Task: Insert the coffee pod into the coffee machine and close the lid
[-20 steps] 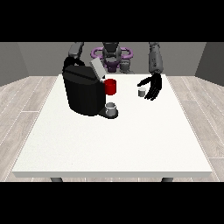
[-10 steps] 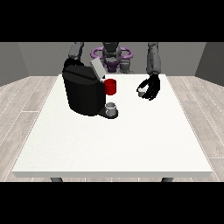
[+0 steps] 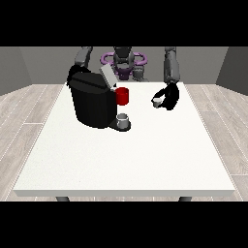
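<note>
A black coffee machine (image 3: 92, 100) stands on the white table (image 3: 126, 155) at the left, its grey lid (image 3: 107, 75) tilted up and open. A small grey cup (image 3: 123, 119) sits on its drip tray. The hand at the view's right (image 3: 169, 97) is down at the table to the right of the machine, fingers curled round a small white coffee pod (image 3: 157, 101). The hand at the view's left (image 3: 72, 73) is mostly hidden behind the machine's top left corner.
The machine's red pod holder is on its right side, towards the pod hand. The table's front half and right side hold nothing else. The robot's torso (image 3: 124, 62) is behind the far edge.
The hand at the view's right has closed its fingers round the pod on the table. The machine and the other hand have stayed put.
</note>
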`<state>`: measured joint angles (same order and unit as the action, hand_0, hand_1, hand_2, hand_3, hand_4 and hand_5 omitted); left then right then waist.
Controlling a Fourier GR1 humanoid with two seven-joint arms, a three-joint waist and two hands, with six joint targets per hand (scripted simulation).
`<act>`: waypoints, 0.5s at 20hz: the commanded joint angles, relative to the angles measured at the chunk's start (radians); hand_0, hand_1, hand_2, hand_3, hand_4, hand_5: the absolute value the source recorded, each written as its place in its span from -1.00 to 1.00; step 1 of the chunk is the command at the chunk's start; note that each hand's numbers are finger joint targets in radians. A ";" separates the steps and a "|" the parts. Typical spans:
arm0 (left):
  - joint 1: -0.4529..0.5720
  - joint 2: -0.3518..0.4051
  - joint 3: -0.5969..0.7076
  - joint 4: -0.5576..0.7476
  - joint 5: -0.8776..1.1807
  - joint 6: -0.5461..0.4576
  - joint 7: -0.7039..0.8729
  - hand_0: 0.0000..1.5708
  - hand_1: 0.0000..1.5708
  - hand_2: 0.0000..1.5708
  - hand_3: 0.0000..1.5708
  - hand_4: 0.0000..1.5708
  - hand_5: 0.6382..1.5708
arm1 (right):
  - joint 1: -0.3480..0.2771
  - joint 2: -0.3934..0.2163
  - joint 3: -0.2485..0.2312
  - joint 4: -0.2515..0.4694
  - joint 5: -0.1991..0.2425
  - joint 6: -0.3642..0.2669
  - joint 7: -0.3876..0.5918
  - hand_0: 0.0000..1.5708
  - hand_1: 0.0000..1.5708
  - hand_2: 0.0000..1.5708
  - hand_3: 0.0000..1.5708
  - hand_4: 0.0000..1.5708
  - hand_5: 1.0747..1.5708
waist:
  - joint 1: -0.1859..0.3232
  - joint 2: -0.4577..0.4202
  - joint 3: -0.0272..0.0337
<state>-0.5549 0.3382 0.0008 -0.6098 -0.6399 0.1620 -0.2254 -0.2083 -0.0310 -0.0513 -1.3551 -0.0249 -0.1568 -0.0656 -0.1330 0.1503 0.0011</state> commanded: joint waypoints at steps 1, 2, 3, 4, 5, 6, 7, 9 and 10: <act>-0.019 0.023 0.014 0.038 -0.025 0.037 -0.069 0.56 0.56 0.73 0.66 -0.40 1.00 | -0.016 -0.015 -0.017 -0.013 -0.022 0.015 0.012 -1.00 -1.00 -1.00 -1.00 -0.46 1.00 | -0.011 0.023 -0.0015; -0.003 -0.023 -0.010 0.003 -0.027 0.021 -0.057 0.61 0.61 0.78 0.74 -0.35 1.00 | 0.003 -0.017 -0.019 0.024 -0.021 0.025 -0.008 -1.00 -1.00 -1.00 -1.00 -0.45 1.00 | 0.015 -0.020 -0.0012; -0.022 -0.002 -0.005 0.001 -0.014 -0.036 -0.083 0.68 0.68 0.82 0.79 -0.30 1.00 | -0.046 -0.032 -0.054 0.048 -0.034 0.012 0.014 -1.00 -1.00 -1.00 -1.00 -0.43 1.00 | 0.031 -0.005 -0.0012; -0.050 0.003 0.011 0.002 0.004 -0.060 -0.065 0.81 0.81 0.85 0.81 -0.28 1.00 | 0.024 -0.004 -0.010 0.036 -0.019 0.026 -0.020 -1.00 -1.00 -1.00 -1.00 -0.45 1.00 | -0.002 -0.019 -0.0012; -0.043 -0.034 -0.038 -0.034 -0.031 -0.060 -0.051 0.87 0.87 0.87 0.80 -0.23 1.00 | -0.017 -0.001 -0.030 0.065 -0.013 -0.018 0.026 -1.00 -1.00 -1.00 -1.00 -0.44 1.00 | 0.034 -0.057 -0.0010; -0.067 -0.022 -0.012 -0.034 0.005 -0.115 -0.041 0.88 0.88 0.87 0.79 -0.20 1.00 | 0.019 -0.019 -0.029 0.060 -0.021 0.012 0.028 -1.00 -1.00 -1.00 -1.00 -0.44 1.00 | 0.013 -0.077 -0.0010; -0.102 0.013 -0.007 -0.056 0.008 -0.139 -0.065 0.85 0.85 0.85 0.77 -0.21 1.00 | -0.010 -0.011 -0.043 0.078 -0.026 -0.004 0.020 -1.00 -1.00 -1.00 -1.00 -0.42 1.00 | 0.030 -0.066 -0.0009; -0.117 -0.003 0.010 -0.053 0.016 -0.127 -0.057 0.77 0.77 0.79 0.72 -0.26 1.00 | 0.024 -0.026 -0.020 0.069 -0.023 0.047 -0.032 -1.00 -1.00 -1.00 -1.00 -0.37 1.00 | -0.004 -0.053 -0.0010; -0.125 -0.055 -0.048 -0.102 -0.007 -0.184 0.005 0.71 0.71 0.78 0.73 -0.25 1.00 | 0.004 0.002 -0.026 0.129 0.008 -0.032 0.022 -1.00 -1.00 -1.00 -1.00 -0.38 1.00 | 0.062 -0.132 -0.0006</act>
<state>-0.6432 0.3203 -0.0133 -0.6588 -0.6395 0.0471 -0.2601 -0.2091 -0.0411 -0.0773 -1.2815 -0.0368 -0.1573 -0.0536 -0.1083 0.0839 0.0001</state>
